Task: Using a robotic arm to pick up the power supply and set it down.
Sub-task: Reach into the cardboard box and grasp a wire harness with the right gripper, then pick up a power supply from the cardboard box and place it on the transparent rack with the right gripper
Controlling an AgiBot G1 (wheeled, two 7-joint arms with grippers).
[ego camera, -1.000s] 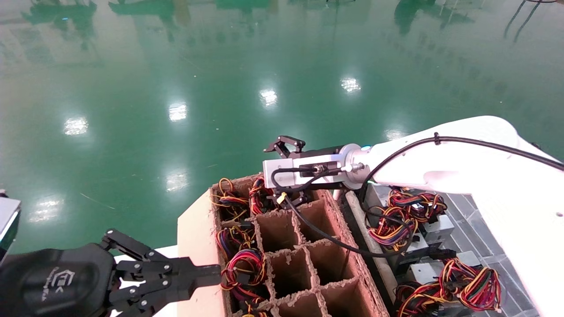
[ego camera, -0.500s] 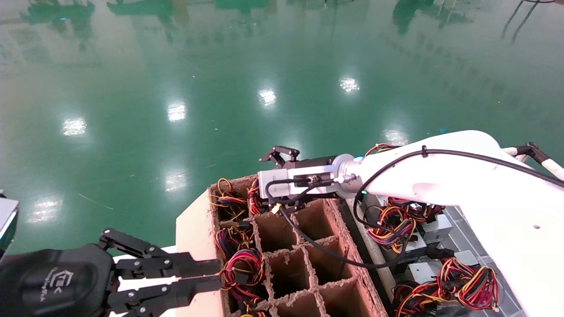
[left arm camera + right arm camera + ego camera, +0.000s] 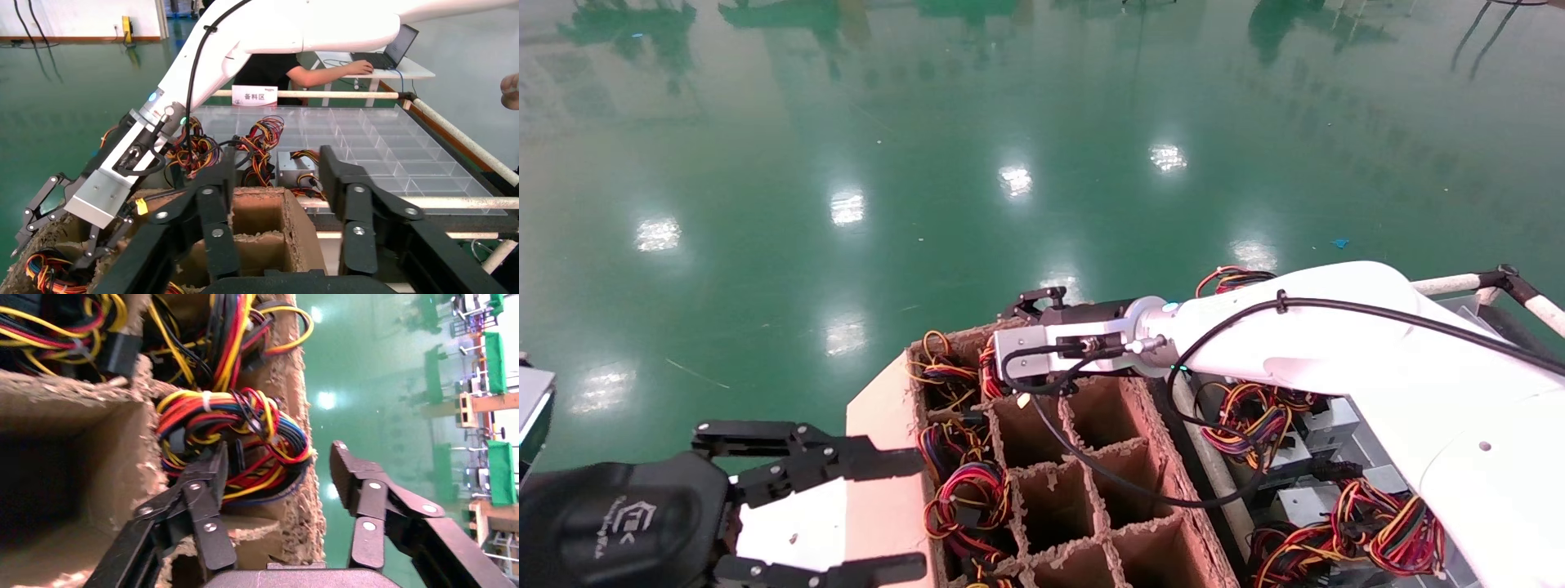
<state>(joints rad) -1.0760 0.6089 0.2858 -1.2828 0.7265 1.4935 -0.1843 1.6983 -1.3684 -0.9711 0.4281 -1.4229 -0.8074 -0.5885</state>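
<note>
My right gripper point(image 3: 1032, 300) point(image 3: 278, 454) is open at the far end of the brown cardboard box point(image 3: 1150, 408) of square cells. One finger point(image 3: 211, 478) is inside the middle cell of the far row against a bundle of red, yellow and black wires point(image 3: 245, 432); the other hangs outside the box wall over the green floor. The metal body under that bundle is hidden. Grey power supplies point(image 3: 1328, 425) point(image 3: 298, 169) with wire bundles lie in the tray to the right of the box. My left gripper point(image 3: 903, 514) point(image 3: 276, 158) is open near the box's near left side, holding nothing.
The left column of cells holds more wire bundles point(image 3: 964, 490); the other cells look empty. A clear compartment tray point(image 3: 398, 159) with a white pipe rail point(image 3: 1451, 283) stands to the right. A person works at a laptop point(image 3: 379, 58) beyond it. Green floor lies beyond the box.
My right arm has dropped lower, bringing its gripper down onto the middle cell of the far row. My left gripper has gone from shut to partly open.
</note>
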